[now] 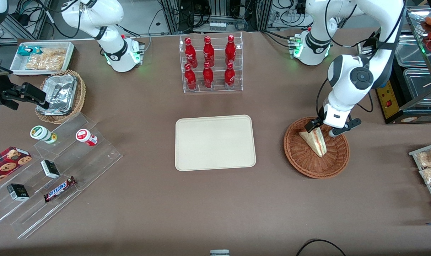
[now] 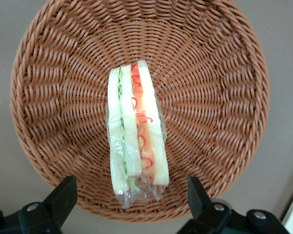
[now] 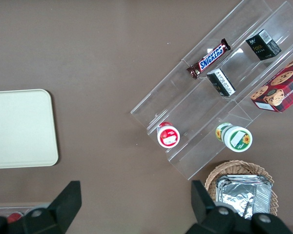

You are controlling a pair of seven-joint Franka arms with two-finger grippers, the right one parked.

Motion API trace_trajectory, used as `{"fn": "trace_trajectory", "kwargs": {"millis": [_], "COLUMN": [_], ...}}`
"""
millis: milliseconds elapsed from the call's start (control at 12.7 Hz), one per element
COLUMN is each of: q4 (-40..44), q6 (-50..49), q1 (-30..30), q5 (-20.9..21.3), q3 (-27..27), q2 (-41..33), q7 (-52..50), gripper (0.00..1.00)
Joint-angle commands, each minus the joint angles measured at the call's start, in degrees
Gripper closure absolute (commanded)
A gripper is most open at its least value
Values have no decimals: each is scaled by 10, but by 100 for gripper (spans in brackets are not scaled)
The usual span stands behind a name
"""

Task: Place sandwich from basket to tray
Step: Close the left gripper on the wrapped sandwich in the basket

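sandwich [image 1: 315, 140] in basket [image 1: 300, 160], lying from centre toward 12 o'clock rim, wrapped | claw [image 1: 322, 128] over the sandwich's 12 o'clock end, fingers [image 2: 63, 195] spread wide, straddling it, no contact seen, holding nothing | tray [image 1: 215, 142] bare, at 9 o'clock of basket, open counter [image 1: 272, 199] strip between | basket rim free all round

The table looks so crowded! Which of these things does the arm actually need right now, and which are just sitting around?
Needed for the job:
- sandwich, lying in the basket
- tray, bare, where the sandwich goes
- gripper, open, poised over the sandwich

Just lying about:
- red bottles in their rack
- Snickers bar
- cookie box
- foil container
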Motion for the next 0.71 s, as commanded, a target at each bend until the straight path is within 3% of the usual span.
{"fn": "trace_trajectory", "kwargs": {"millis": [0, 394, 472, 551, 630], "q4": [3, 14, 17, 18, 19], "q6": [36, 83, 83, 82, 82], "q1": [-5, -5, -5, -5, -5], "q5": [9, 8, 9, 11, 11], "q3": [1, 1, 1, 1, 1], "q2": [35, 84, 86, 85, 84], "q7": [-58, -94, -91, -90, -89], "gripper": [0, 4, 13, 36, 68]}}
